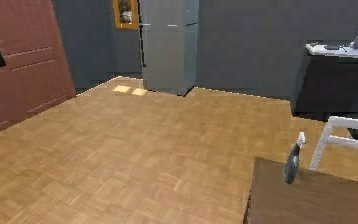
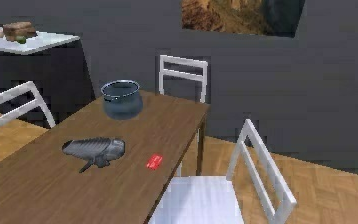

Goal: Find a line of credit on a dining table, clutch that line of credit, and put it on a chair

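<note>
The arm side view takes in most of the wooden table (image 2: 47,190), a brown, plank-grained top. On it, a small flat red oblong (image 2: 154,160), probably the credit card though it is too small to be sure, lies near the table edge on the view's right. Just beside it, toward the view's left, a ribbed dark grey object (image 2: 95,150) lies on its side. Farther out stands a round blue-grey pot (image 2: 121,98) with a pale rim.

3 white chairs with open backs ring the table: a far chair (image 2: 183,75) at the end, a near chair (image 2: 202,195) with a smooth white seat close to the red oblong, and a left chair (image 2: 22,100). A landscape painting (image 2: 242,15) hangs on the dark wall.

The forward view catches only the table's corner, with one upright grey shape (image 1: 294,162) at its edge. It adds square-block parquet floor (image 1: 137,140), a tall brushed-grey fridge (image 1: 170,45), a reddish panelled wall (image 1: 22,60) and a dark counter (image 1: 332,85) with a pale top.

I cannot tell how the fingers stand.
</note>
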{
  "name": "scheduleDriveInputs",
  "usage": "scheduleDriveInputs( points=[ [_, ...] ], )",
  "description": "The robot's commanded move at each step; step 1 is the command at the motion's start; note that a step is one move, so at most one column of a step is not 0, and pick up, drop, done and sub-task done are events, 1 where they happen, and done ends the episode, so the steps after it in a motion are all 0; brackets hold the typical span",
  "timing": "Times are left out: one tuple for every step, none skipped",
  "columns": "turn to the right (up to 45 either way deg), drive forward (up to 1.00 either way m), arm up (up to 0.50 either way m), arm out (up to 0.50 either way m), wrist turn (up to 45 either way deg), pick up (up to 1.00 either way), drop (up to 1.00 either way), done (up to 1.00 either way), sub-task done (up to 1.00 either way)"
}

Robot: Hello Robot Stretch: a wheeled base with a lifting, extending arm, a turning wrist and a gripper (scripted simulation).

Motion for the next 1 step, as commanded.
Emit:
scheduleDriveInputs(
  points=[
    [-3.0, 0.00, 0.00, 0.00, 0.0, 0.00, 0.00, 0.00, 0.00]
  ],
)
